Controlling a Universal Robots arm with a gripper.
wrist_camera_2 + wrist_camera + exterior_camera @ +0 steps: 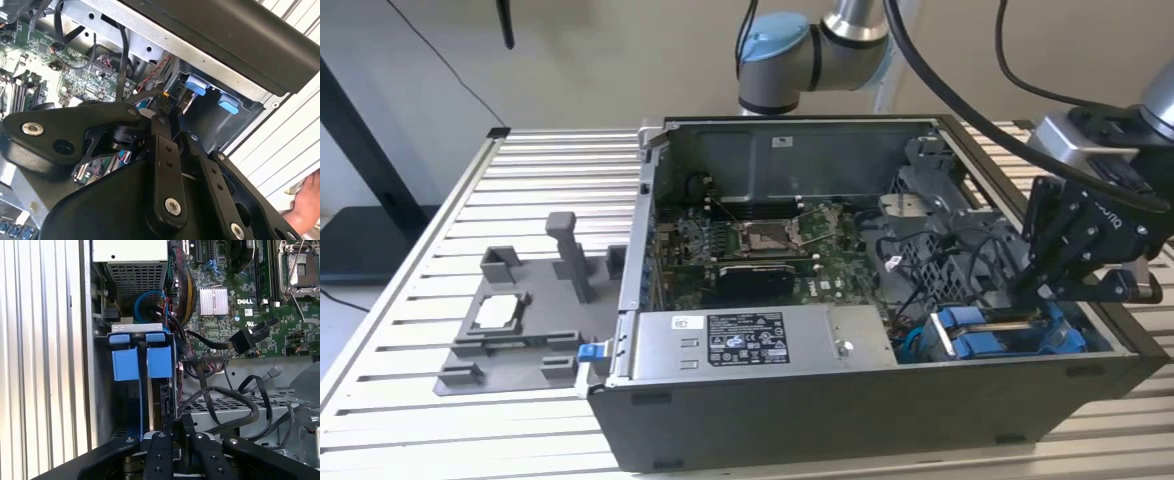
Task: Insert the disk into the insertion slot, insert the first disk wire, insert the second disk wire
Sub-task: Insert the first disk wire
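Gripper (177, 429) jaws nearly closed, load unclear | disk (161, 395) sits in insertion slot (135, 329), near corner, exterior view's right | I judge it rigid, heavy, shock-sensitive; hold blue carrier (145, 405) edges.

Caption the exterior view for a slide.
Open dark computer case with the black robot hand at its grey metal drive bay with blue plastic fittings.

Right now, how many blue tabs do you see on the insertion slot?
4, a pair at each end of the insertion slot. More may be hidden.
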